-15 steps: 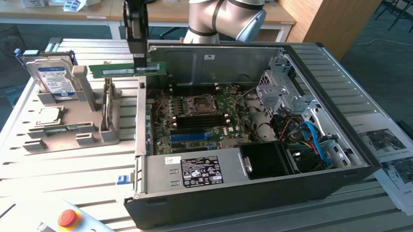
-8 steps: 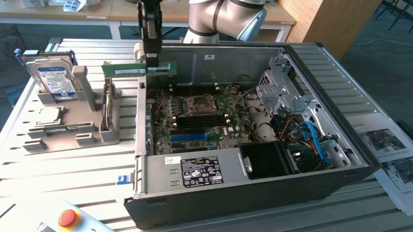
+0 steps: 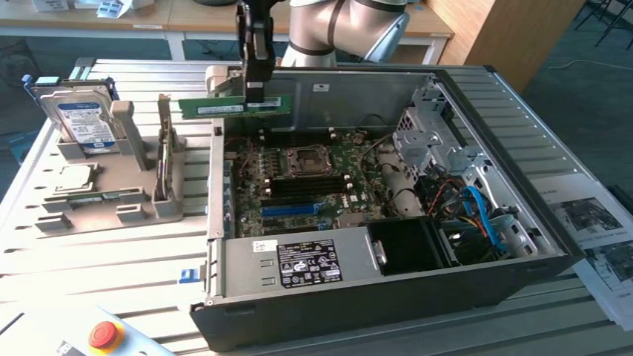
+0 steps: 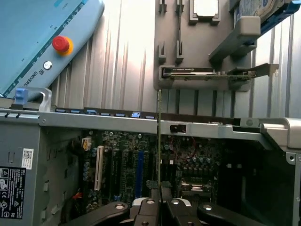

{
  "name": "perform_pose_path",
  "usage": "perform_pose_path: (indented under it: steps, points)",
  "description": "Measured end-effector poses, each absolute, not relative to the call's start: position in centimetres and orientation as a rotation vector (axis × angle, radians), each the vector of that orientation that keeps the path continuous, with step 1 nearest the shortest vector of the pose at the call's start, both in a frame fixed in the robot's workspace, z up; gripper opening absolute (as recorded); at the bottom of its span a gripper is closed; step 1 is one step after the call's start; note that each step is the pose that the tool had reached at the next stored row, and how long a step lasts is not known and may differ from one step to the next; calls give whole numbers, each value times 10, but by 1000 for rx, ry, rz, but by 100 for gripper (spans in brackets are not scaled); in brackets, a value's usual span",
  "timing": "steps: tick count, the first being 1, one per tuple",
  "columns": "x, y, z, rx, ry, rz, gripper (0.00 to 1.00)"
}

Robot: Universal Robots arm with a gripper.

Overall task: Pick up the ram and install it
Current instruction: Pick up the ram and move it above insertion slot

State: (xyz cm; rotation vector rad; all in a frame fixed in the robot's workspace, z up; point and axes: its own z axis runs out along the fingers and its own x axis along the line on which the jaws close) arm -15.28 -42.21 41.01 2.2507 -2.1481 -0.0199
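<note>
One white-labelled ram (image 3: pixel 222 107) clamped in end effector (image 3: pixel 255 93) above case (image 3: pixel 416 293).

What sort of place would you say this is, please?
Probably a robotics lab bench set up for PC assembly: an open computer case lies on a slatted metal table, a grey fixture beside it holds a hard drive, and the gripper holds the ram over the case.

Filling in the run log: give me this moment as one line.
gripper: shut on ram | ram: held in the air over the open computer case | install: not yet seated in the motherboard
</note>
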Motion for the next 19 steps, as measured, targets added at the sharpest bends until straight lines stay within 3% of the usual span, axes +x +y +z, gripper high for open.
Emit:
perform_pose_path:
  steps: [19]
  points:
    - [-98, -422, 410, 2250, -2148, -20, 12]
